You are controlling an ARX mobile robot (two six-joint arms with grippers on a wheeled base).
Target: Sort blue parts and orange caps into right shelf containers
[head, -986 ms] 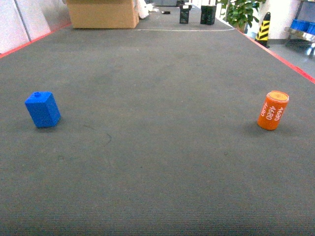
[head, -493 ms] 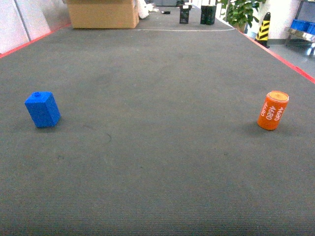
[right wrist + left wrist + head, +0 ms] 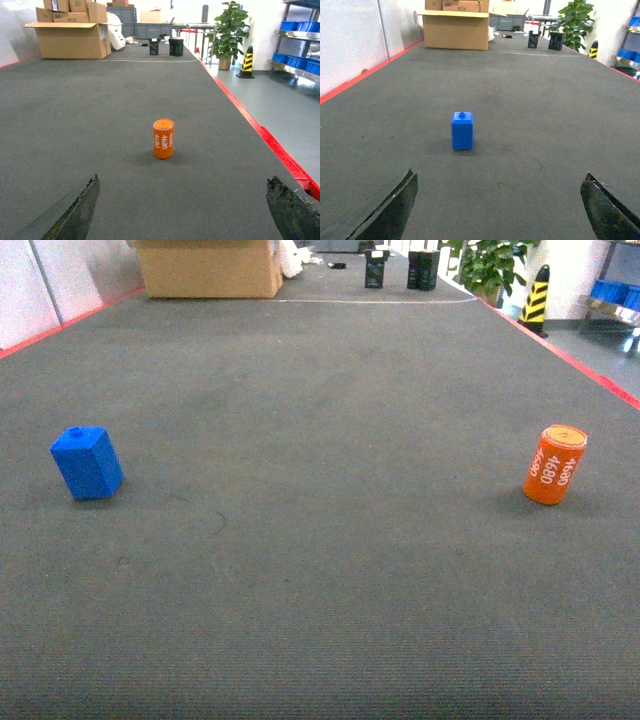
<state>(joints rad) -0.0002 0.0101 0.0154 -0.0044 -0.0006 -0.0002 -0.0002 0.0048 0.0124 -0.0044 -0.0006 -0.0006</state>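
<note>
While the blue part (image 3: 87, 463) stands upright on the dark mat (image 3: 330, 440) at far left, we see the orange cap (image 3: 554, 465) standing well apart at far right. Our left gripper (image 3: 500, 210) is spread wide, facing the blue part. Our right gripper (image 3: 185, 212), equally wide and empty, faces the cap.

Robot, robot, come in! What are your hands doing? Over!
Left gripper open, facing blue part. Right gripper open, facing orange cap. Nothing between either.
</note>
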